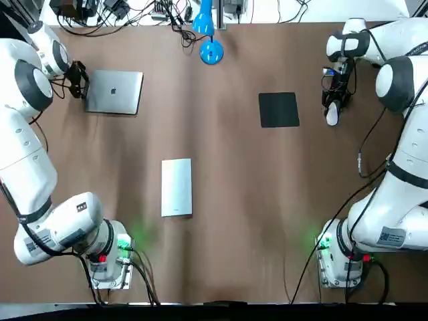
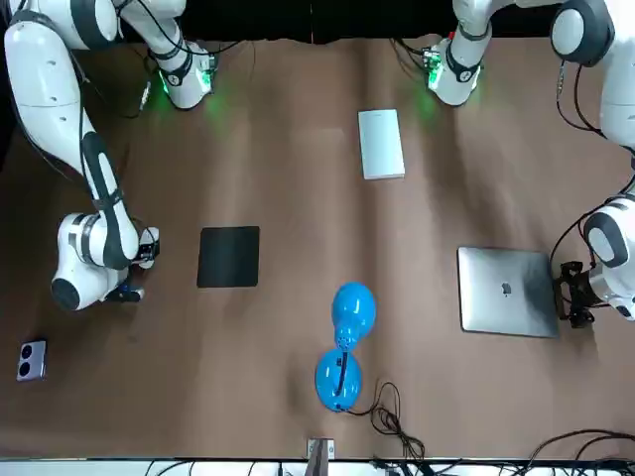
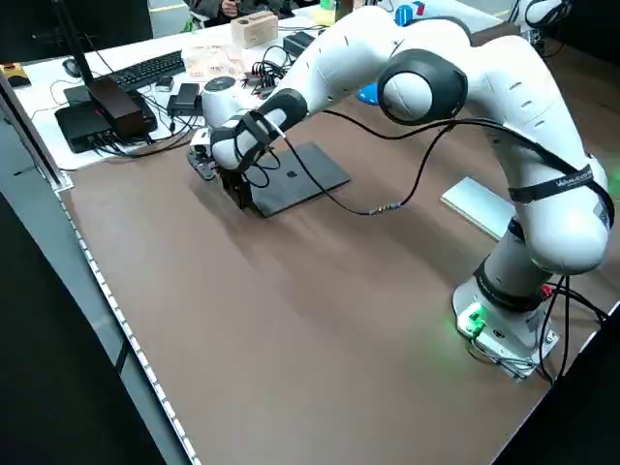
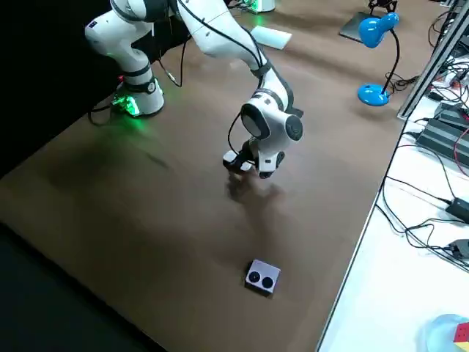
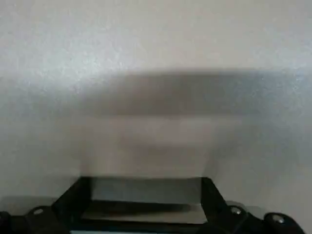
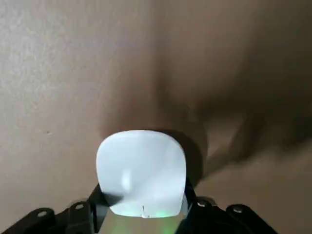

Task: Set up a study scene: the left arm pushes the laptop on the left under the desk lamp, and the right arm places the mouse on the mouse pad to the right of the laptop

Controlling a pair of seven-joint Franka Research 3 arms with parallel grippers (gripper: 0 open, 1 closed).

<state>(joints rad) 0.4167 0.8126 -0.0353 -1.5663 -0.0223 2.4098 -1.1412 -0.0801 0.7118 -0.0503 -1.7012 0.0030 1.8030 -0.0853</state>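
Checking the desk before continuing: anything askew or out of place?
Nothing spilled or damaged. The closed laptop lies slightly askew at the left gripper; the mouse, in the right gripper, is beside the mouse pad, not on it.

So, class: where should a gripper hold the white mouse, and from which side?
Pinch the mouse across its long sides, straight down from above: it is held off the table, domed top up, with the right gripper over it.

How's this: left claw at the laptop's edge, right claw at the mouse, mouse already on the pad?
No: top view shows the mouse off the mouse pad, to its right, at the right claw; left claw at the laptop: correct.
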